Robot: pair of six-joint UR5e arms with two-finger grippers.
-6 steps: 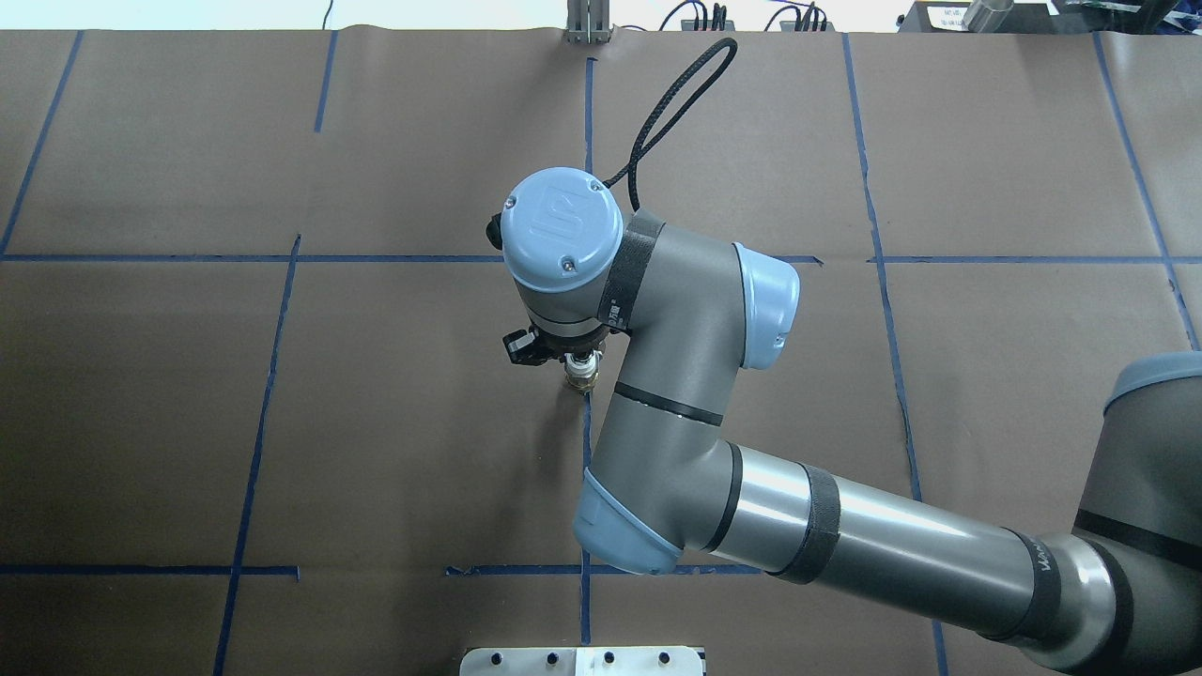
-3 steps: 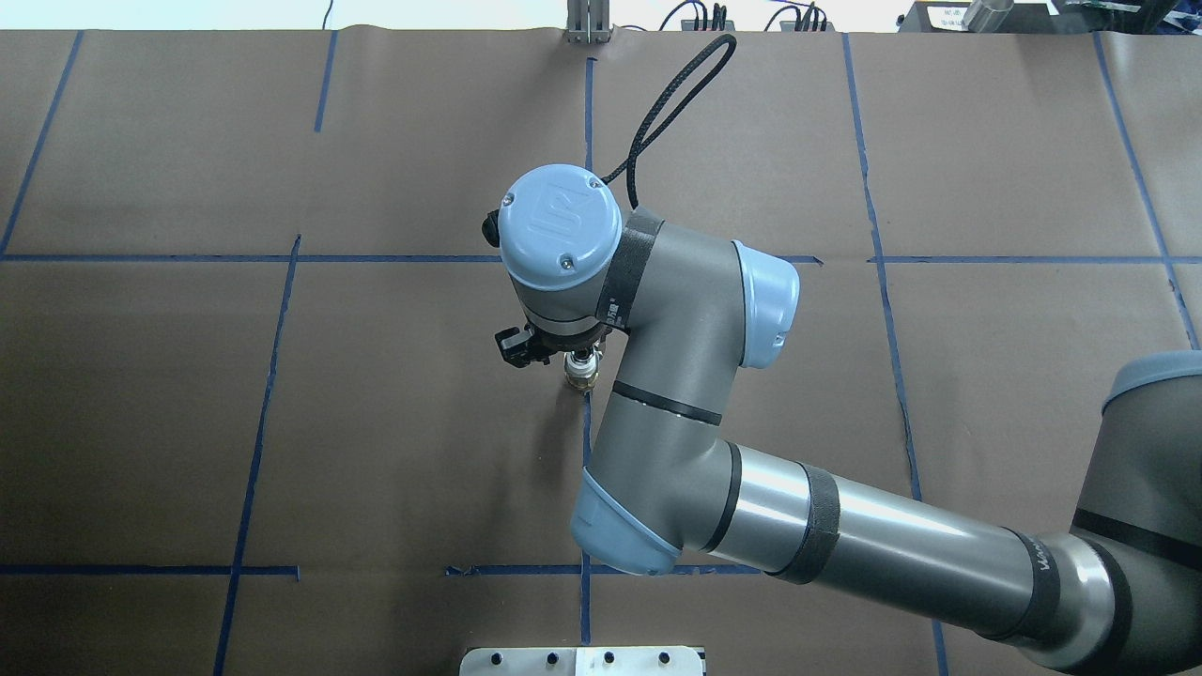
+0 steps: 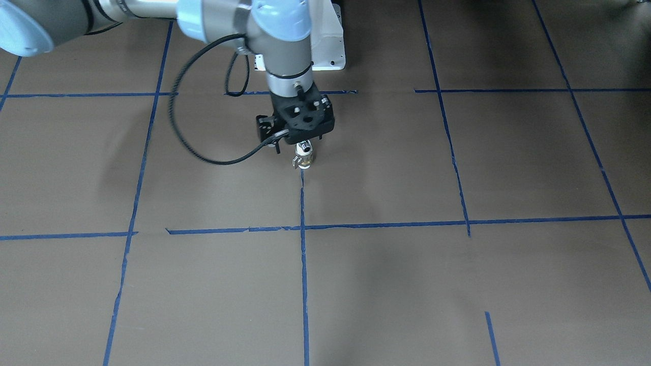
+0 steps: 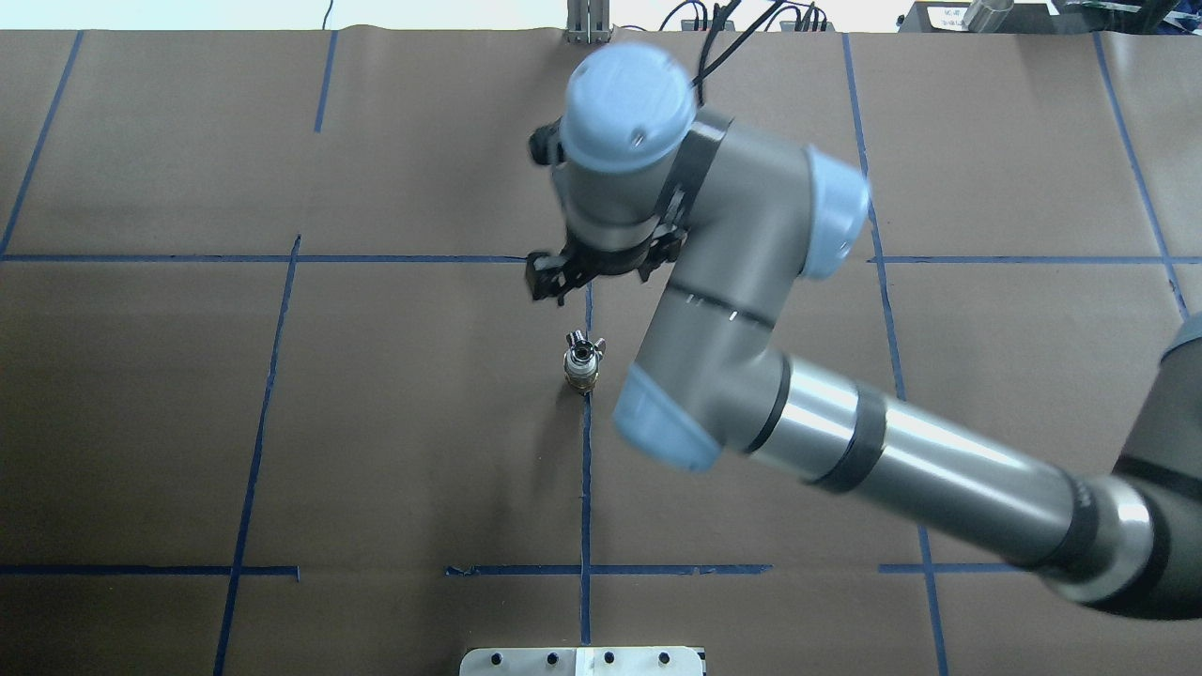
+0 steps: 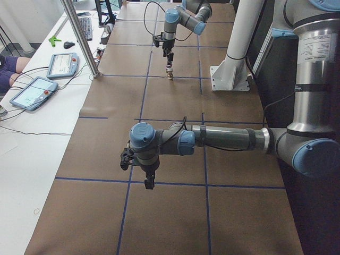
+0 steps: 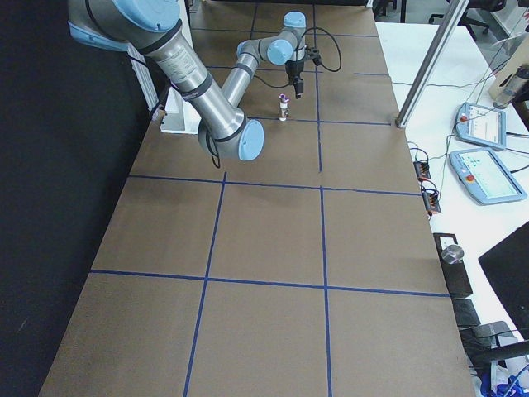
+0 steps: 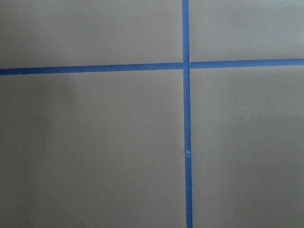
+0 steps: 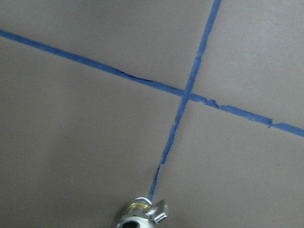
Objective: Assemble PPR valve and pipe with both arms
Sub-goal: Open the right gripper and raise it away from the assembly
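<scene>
The valve [image 4: 582,364] is standing upright on the desk [image 4: 376,422], partway along a blue tape line [image 4: 585,469]. The right tool [image 3: 303,138] is hanging above it without gripping it. Its fingers are wide open. The left tool [image 5: 149,182] is hovering well apart, its gap unclear.

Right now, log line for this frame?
right gripper: above PPR valve, not touching | PPR valve: upright on blue tape line | left gripper: far away
</scene>
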